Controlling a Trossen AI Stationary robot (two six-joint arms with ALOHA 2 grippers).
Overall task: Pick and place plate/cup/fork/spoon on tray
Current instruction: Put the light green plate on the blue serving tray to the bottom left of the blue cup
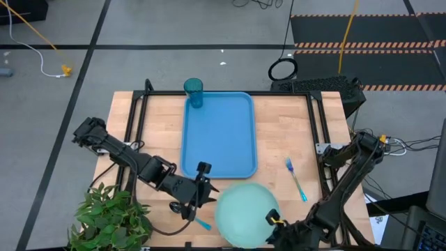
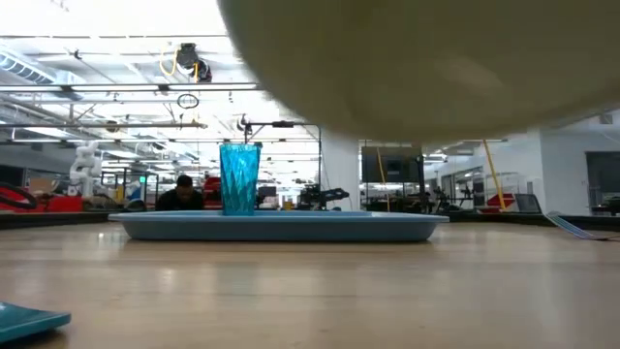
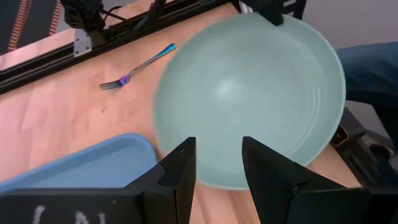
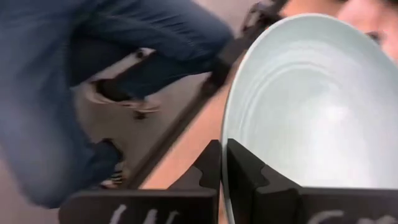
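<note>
The pale mint-green plate [image 1: 244,207] hangs over the table's near edge, in front of the blue tray [image 1: 219,139]. My right gripper [image 1: 273,220] is shut on its near right rim. My left gripper [image 1: 203,183] is open, just left of the plate by the tray's near left corner, and touches nothing. The teal cup [image 1: 194,91] stands upright in the tray's far left corner. The fork [image 1: 296,178] lies flat on the table right of the tray. The spoon [image 1: 187,213] lies on the table under my left arm, partly hidden. My right gripper pinches the plate's rim [image 4: 231,134] between its two fingers, one on the upper face and one on the underside. The fingers come from the table's near right side. The plate's underside [image 2: 417,68] shows it lifted clear of the table, roughly level.
A potted plant [image 1: 111,216] stands at the table's near left corner. Black frame rails [image 1: 136,132] run along the table's left and right sides. A person's legs in jeans [image 4: 93,74] stand by the near edge. The tray's inside [image 3: 81,165] is bare apart from the cup.
</note>
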